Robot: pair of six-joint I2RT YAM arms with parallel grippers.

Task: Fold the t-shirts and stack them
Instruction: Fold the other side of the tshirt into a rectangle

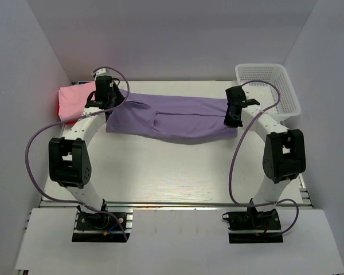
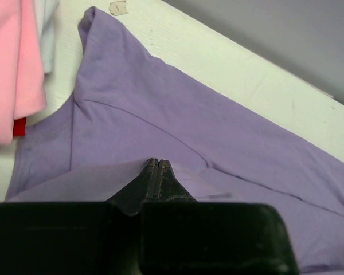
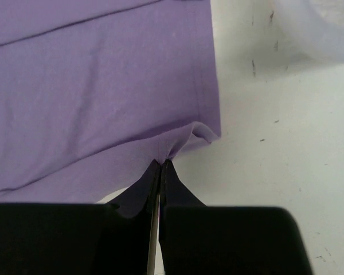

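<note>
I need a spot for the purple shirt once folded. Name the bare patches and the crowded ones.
Bare: the wide strip of table between the purple shirt and the arm bases; a thin strip behind that shirt. Crowded: far left corner, pink shirt over red shirt; far right corner, basket; the left gripper and right gripper pinch the purple shirt's ends.
</note>
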